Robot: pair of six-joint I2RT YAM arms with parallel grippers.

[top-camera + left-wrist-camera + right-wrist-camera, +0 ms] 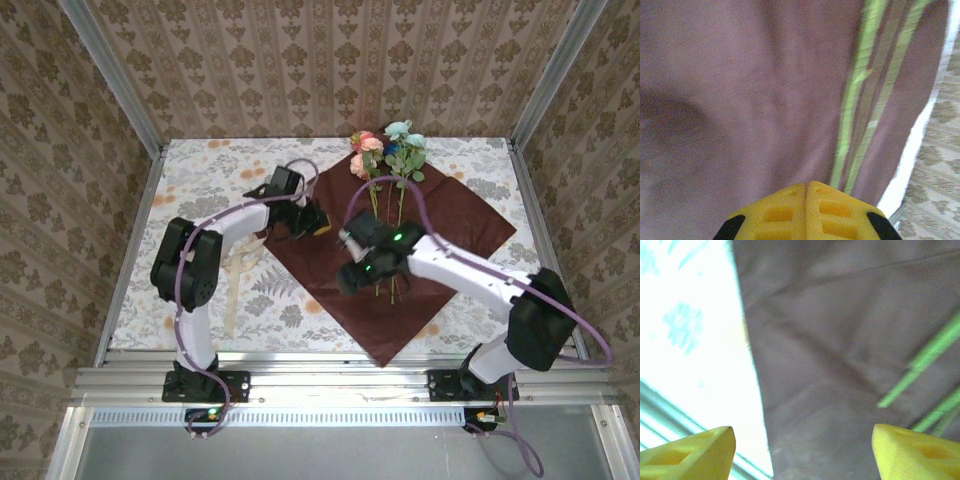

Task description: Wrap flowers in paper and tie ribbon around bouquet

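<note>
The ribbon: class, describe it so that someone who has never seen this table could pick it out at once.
On the floral tablecloth lies a big maroon paper, set like a diamond. Left of it, by the left arm, the ribbon runs towards the near edge. It is a thin, plain cream strip, unlike the printed leaves around it.
</note>
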